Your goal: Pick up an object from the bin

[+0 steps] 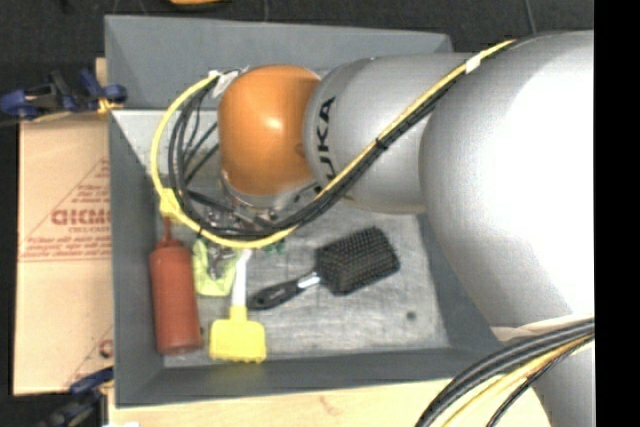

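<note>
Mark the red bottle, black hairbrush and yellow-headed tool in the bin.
red bottle [173, 300], camera view, middle of its body.
black hairbrush [358, 261], camera view, bristle head.
yellow-headed tool [238, 339], camera view, yellow head.

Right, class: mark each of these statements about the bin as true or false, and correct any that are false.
1. The red plastic squeeze bottle lies along the left wall of the grey metal bin. True.
2. The black hairbrush lies to the left of that bottle. False: it lies to the bottle's right, on the bin floor toward the right side.
3. The yellow-headed tool with a white handle has its head beside the bottle's base, near the front wall. True.
4. The arm's orange cover hangs over the hairbrush's bristles. False: it is over the bin's upper left part, and the brush lies clear of it, lower right.
</note>
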